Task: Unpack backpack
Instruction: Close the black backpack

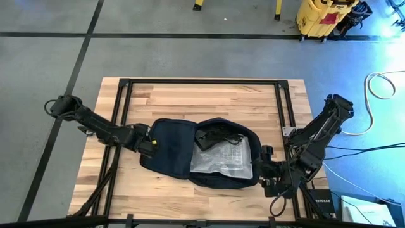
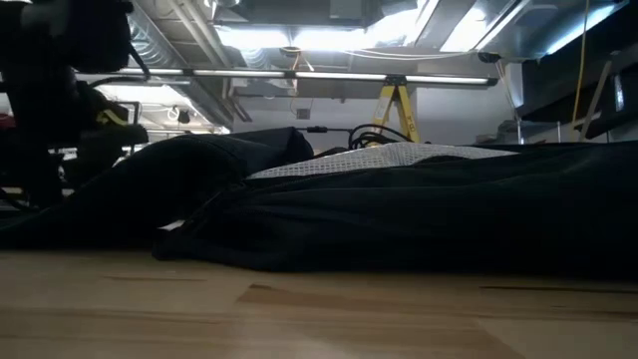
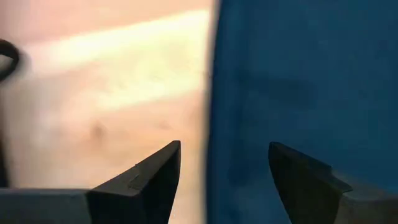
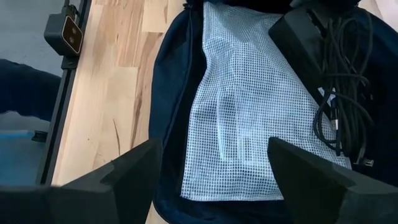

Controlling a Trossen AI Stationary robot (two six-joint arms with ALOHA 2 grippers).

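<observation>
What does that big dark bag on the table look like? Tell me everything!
The backpack is a big, soft, dark navy fabric bag with a rounded outline. It lies flat in the middle of the wooden table and is open. Inside rest a white mesh pouch and a black box with a coiled black cable. The left pincer, open, sits at the bag's left edge. The right pincer, open too, is by its right edge.

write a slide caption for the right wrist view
Open right claw above open dark navy fabric backpack, white mesh pouch and black coiled cable inside.
</observation>
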